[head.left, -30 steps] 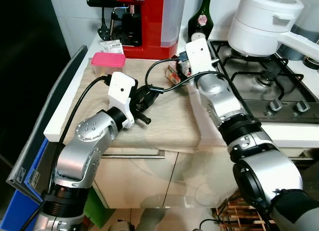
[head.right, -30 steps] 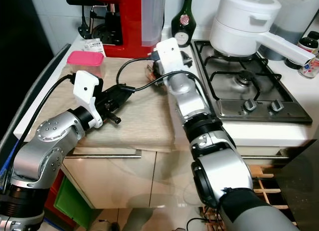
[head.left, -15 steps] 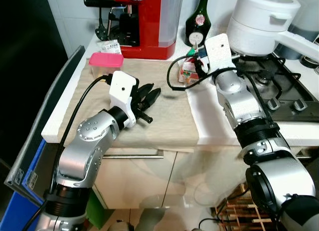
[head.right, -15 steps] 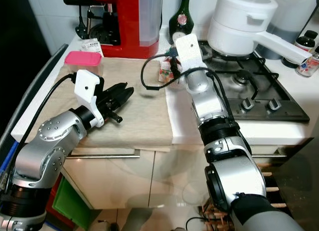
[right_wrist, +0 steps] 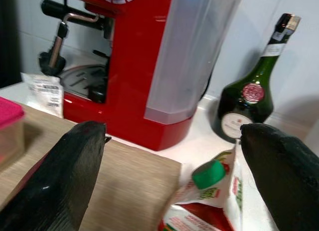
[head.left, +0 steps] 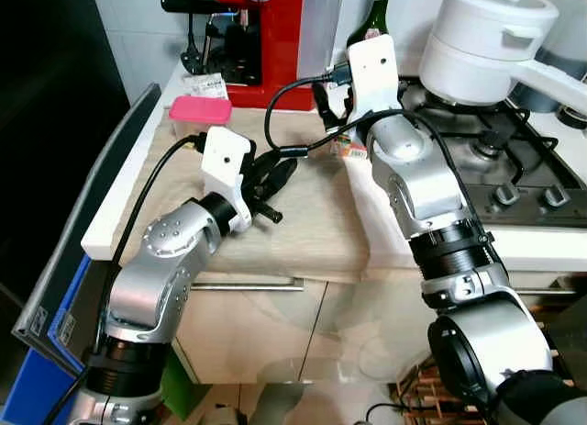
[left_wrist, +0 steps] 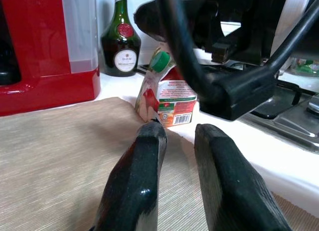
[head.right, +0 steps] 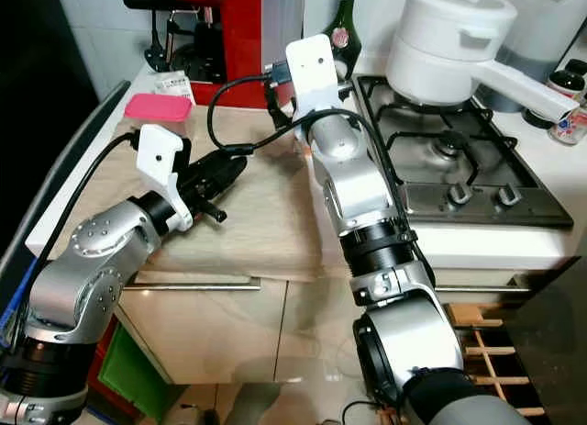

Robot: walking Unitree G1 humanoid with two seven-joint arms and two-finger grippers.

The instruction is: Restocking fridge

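We hold our right gripper wide open and empty above the green-capped juice carton, which stands on the counter between the red coffee machine and the hob; our left gripper, nearly closed and empty, hovers over the beige mat

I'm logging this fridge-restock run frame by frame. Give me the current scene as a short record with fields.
setting: kitchen counter beside a gas hob
target item: juice carton with green cap, standing on the counter near the green bottle
right pincer: open, fingers spread wide, above the carton, not touching it
left pincer: fingers nearly together, holding nothing, low over the beige mat, pointing at the carton
other items: red coffee machine, pink-lidded box, white pot
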